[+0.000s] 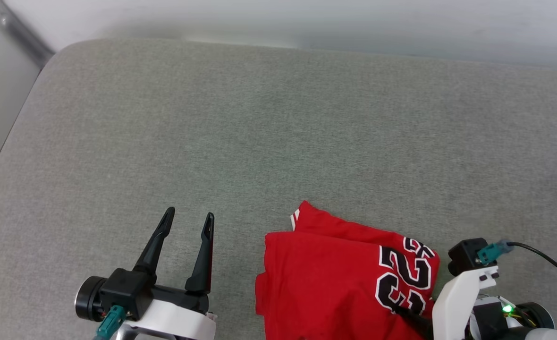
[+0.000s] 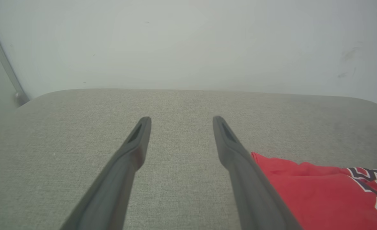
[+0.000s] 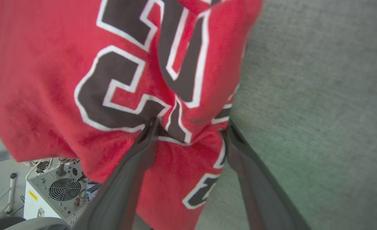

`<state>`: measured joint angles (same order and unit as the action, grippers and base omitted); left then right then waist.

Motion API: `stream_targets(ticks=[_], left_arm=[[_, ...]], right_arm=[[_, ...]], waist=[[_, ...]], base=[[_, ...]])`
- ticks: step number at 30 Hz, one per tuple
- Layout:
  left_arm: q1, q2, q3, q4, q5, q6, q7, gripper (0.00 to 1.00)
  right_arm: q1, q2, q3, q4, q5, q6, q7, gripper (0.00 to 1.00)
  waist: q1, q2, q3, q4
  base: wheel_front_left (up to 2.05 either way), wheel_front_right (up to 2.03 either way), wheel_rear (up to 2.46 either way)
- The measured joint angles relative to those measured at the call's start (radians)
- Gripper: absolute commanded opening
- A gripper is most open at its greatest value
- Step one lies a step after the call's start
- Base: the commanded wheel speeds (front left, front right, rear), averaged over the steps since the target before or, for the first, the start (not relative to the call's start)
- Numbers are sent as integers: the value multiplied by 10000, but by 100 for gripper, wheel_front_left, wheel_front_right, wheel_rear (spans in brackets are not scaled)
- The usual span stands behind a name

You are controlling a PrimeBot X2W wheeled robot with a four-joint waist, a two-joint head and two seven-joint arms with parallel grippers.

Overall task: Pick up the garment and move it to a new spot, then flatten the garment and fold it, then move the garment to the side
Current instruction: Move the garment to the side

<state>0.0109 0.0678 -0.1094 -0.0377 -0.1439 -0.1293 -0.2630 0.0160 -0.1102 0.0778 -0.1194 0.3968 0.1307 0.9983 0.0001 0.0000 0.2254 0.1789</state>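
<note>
- Red jersey garment (image 1: 335, 278) with black white-edged numerals lies folded at the near edge of the grey fabric cushion (image 1: 259, 118), toward its right corner, partly overhanging.
- Right gripper (image 3: 188, 127) stands spread wide, fingertips touching the numerals, clamping nothing.
- Left gripper (image 1: 189, 215), just left of the garment, gapes wide and empty.
- White wall (image 2: 188, 41) rises beyond the far edge.

Cloth garment (image 1: 335, 278); matt grey woven surface (image 1: 259, 118)

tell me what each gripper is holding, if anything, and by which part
Nothing is held. The left gripper is open beside the shirt; the right gripper is open astride its lettered edge, not clamped.
</note>
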Motion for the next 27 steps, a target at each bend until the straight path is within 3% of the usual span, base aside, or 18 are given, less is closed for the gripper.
stream_targets(ticks=[6, 7, 8, 9, 14, 19, 27], left_arm=[[-84, -31, -98, 73, 0, 0, 0, 100], [-86, -36, -104, 86, 2, 0, 0, 100], [-87, -40, -113, 94, 2, 0, 0, 100], [-90, -44, -121, 96, 4, 0, 0, 100], [-100, -33, -194, 117, 10, 0, 0, 100], [-162, -36, -491, 146, 44, 0, 0, 100], [-313, -67, -874, -96, 96, 0, 0, 100]], right_arm=[[-190, 33, 472, 560, -326, 0, 27, 98], [-208, 8, 564, 642, -372, 0, -36, 61], [-244, -13, 629, 723, -383, 0, -102, 9], [-295, -31, 690, 821, -395, 0, -174, 0], [-513, -127, 1018, 1053, -506, 6, -489, 0], [-913, -614, 1358, 892, -665, 13, -663, 0], [-1888, -3747, 2681, -182, -1315, 8, -334, 0]], waist=[[-1, 0, 110, 313], [0, 0, 109, 334], [0, 0, 102, 343], [0, 0, 92, 342], [-1, 0, 30, 179], [0, 0, 27, -203], [0, 0, 157, -1329]], base=[[0, 0, 0], [0, 0, 0], [0, 0, 0], [0, 0, 0], [0, 0, 0], [0, 0, 0], [0, 0, 0]])
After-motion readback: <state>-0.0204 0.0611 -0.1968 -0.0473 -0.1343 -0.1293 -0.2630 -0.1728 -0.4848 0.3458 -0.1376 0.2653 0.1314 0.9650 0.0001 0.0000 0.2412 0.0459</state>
